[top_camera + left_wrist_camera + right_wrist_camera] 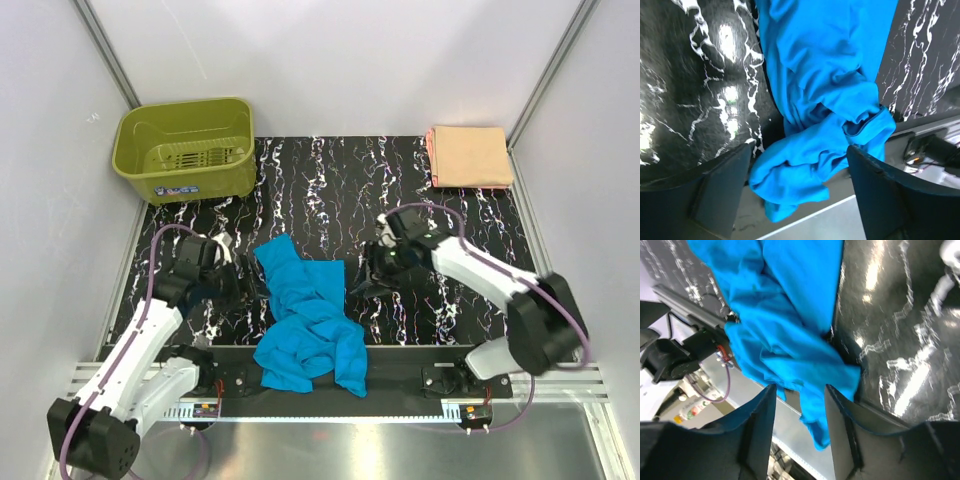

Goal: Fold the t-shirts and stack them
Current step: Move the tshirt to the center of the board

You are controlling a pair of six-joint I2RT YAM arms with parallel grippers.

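The turquoise-blue t-shirt (pixel 305 325) lies crumpled in a heap at the middle of the table's near edge, its lower part hanging over the front rail. The peach t-shirt (pixel 468 156) lies folded flat in the back right corner. My left gripper (pixel 244 290) hovers just left of the blue shirt. Its jaws stand wide apart in the left wrist view (pixel 799 187), with the blue shirt (pixel 820 115) below them and not pinched. My right gripper (pixel 362 272) hangs at the shirt's right edge. Its jaws (pixel 800 425) are partly apart, and the blue shirt (pixel 775 330) lies beyond the gap.
An olive-green plastic basket (pixel 185 150) stands at the back left corner. White walls close in the black marbled table (pixel 330 190) on three sides. The metal front rail (pixel 400 375) carries both arm bases.
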